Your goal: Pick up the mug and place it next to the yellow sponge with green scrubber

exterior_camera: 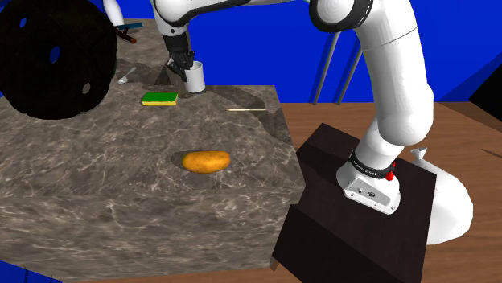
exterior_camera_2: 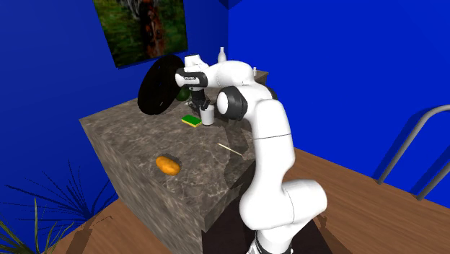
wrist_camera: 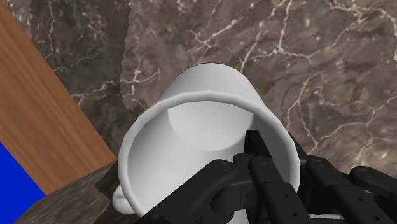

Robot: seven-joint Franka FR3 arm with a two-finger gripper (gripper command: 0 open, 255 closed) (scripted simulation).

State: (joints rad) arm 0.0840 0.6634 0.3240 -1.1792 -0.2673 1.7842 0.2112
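Here, the claw (exterior_camera: 184,67) pinches the wall of the white mug (exterior_camera: 195,78), one finger inside the rim and one outside. The mug is at the far side of the marbled desk (exterior_camera: 96,193), just right of the yellow-and-green sponge (exterior_camera: 159,99) in the shoulder view. Placing appears nearly done; whether the base rests cannot be told, so the next move likely calls for an upright lowering before release.

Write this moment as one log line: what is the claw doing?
claw: shut on mug wall, one finger inside | mug: upright, beside sponge | released: no
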